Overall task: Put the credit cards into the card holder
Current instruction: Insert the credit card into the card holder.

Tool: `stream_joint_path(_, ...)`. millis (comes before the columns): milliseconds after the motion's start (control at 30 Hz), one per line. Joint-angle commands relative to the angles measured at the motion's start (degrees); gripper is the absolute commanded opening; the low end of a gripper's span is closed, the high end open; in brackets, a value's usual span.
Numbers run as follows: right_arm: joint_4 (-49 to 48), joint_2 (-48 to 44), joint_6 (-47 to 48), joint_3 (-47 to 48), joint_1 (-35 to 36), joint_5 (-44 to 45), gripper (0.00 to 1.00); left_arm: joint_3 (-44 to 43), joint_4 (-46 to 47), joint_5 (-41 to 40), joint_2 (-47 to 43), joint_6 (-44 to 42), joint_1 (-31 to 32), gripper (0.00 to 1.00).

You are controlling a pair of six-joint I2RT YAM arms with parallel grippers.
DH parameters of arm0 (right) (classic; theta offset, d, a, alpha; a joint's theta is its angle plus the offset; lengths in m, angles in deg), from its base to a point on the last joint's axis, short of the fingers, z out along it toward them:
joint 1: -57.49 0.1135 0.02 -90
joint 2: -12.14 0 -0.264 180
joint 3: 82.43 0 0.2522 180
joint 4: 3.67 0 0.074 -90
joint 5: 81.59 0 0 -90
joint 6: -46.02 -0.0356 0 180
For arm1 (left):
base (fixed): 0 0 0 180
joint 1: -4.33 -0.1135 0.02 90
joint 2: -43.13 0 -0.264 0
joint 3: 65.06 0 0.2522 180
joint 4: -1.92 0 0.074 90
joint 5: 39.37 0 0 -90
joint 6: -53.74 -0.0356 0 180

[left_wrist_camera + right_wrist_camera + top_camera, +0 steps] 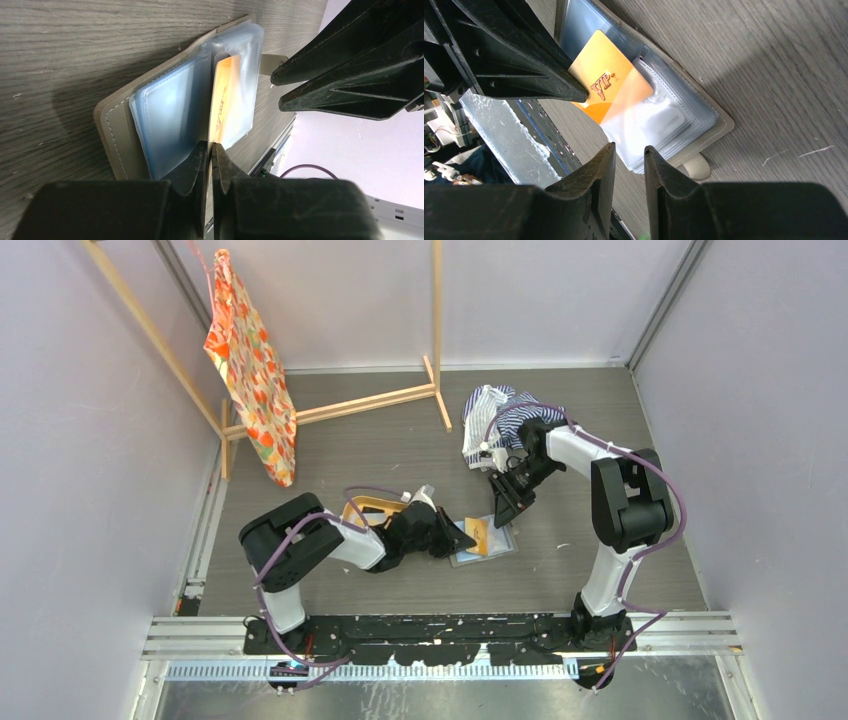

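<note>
The grey-brown card holder (497, 545) lies open on the table, its clear blue-grey sleeves fanned up. My left gripper (466, 537) is shut on an orange-tan credit card (222, 107) marked "VIP", held on edge with its far end inside a sleeve of the holder (116, 131). The right wrist view shows the card (610, 89) partly in the sleeves, and the holder's cover (722, 131) with its tab. My right gripper (630, 151) is open and empty, just above the holder's sleeve edge; in the top view it (505, 505) is right behind the holder. No other cards are visible.
An oval orange tray (362, 508) lies partly under my left arm. A striped cloth (495, 412) is bunched behind my right arm. A wooden rack (385, 400) with a patterned orange bag (250, 370) stands at the back left.
</note>
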Motion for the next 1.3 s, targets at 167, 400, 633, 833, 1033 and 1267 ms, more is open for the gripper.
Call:
stream_joint_path(167, 0.1, -0.8, -0.3, 1.5, 0.6, -0.3, 0.33, 0.8, 0.1, -7.0, 1.9, 1.7, 1.6, 0.08)
stream_joint_path(400, 0.4, -0.8, -0.1, 1.7, 0.8, -0.4, 0.33, 0.2, 0.3, -9.3, 3.1, 2.4, 3.0, 0.08)
stream_joint_path(633, 0.6, -0.8, 0.0, 1.8, 1.0, -0.3, 0.33, -1.5, 0.8, -8.3, 4.9, 2.3, 3.6, 0.15)
stream_joint_path(833, 0.7, -1.2, 0.0, 1.8, 0.9, -0.5, 0.32, -1.7, -3.6, -8.8, 2.9, 0.9, 3.7, 0.25)
stream_joint_path(1033, 1.3, -2.0, 0.2, 2.0, 1.0, -3.1, 0.32, -3.3, -9.9, -9.1, 1.2, -1.9, 3.6, 0.34)
stream_joint_path(1267, 1.7, -2.0, 0.1, 2.1, 0.9, -4.6, 0.32, -5.3, -14.2, -8.7, 0.6, -4.2, 3.6, 0.45)
